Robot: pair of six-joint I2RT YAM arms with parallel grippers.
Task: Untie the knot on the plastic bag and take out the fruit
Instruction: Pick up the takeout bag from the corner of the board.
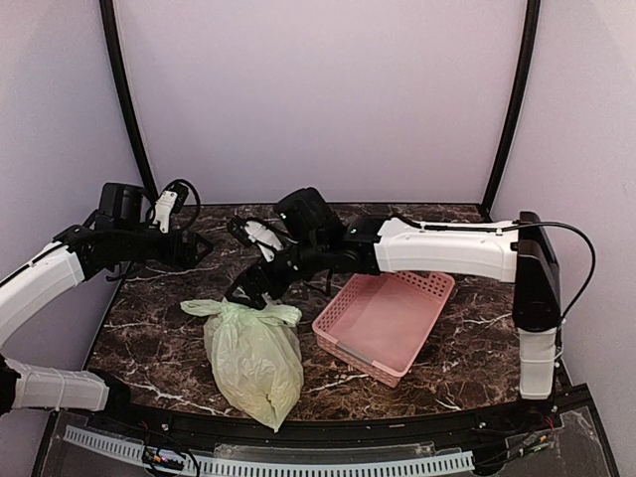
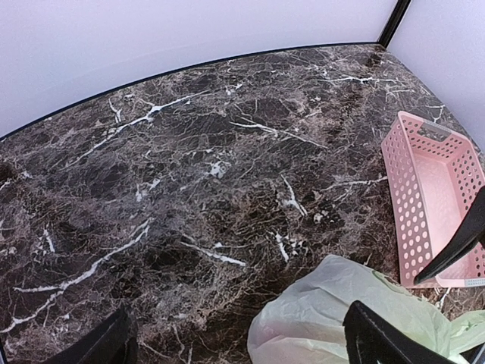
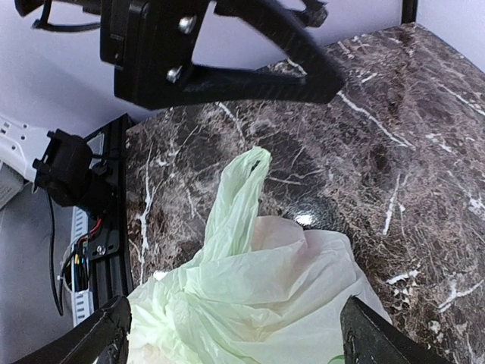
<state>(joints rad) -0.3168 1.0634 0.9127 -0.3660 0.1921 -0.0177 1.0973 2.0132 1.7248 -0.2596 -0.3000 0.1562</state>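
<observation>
- The plastic bag (image 1: 255, 366) lies on the desk (image 1: 159, 338) close to the near edge, a little left of the middle. Its full, rounded end points at the near edge.
- The bag's long axis runs from near to far, with the gathered end on the far side. The fruit is shut inside; only a faint pinkish tint shows through the film, so I cannot tell the pieces apart.
- At that far end the two handle loops splay out left and right. The knot (image 1: 260, 314) sits between them, small and hard to pick out among the creases.
- The right gripper (image 1: 260, 290) hangs just above and slightly beyond the knot, its jaws spread wide and holding nothing. In the right wrist view the bag's gathered end lies between the two fingers, with one loop (image 3: 242, 186) standing up ahead of them.
- The left gripper (image 1: 199, 248) is farther off, toward the far left corner. It is also wide open and empty, with the bag at the edge of the left wrist view.
- Judged from this, the right arm is nearer; the knot lies straight below it, so the next move is a short descent.
- The pink basket (image 1: 388, 320) stands just right of the bag, empty.
</observation>
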